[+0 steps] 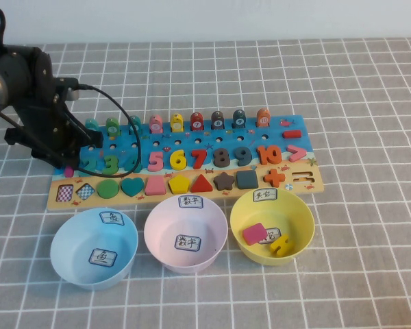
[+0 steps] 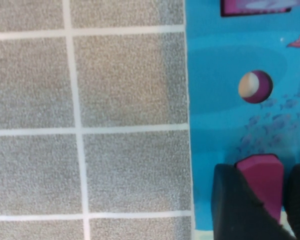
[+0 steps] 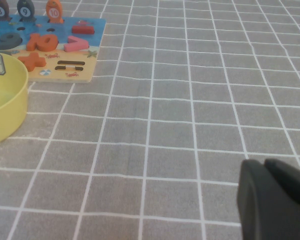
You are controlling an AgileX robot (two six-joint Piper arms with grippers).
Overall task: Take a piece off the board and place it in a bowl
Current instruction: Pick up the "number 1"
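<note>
The board (image 1: 282,125) lies across the middle of the table, blue with a tan front strip. My left gripper (image 1: 70,164) hangs over its left end. In the left wrist view the magenta piece (image 2: 262,180) rests on the blue board (image 2: 215,75) between the two black fingers (image 2: 230,200) of the left gripper (image 2: 264,172). One finger lies against the piece; a thin gap shows at the other. The pale pink bowl (image 1: 157,236) stands in front of the board, in the middle. My right gripper (image 3: 264,162) hovers shut over bare cloth to the right of the board, out of the high view.
A light blue bowl (image 1: 75,240) stands left of the pink one and a yellow bowl (image 1: 301,219) right of it, holding a pink block (image 1: 255,233) and a yellow piece (image 1: 281,245). Coloured pegs (image 1: 197,121) line the board's far edge. A black cable (image 1: 116,103) loops from the left arm.
</note>
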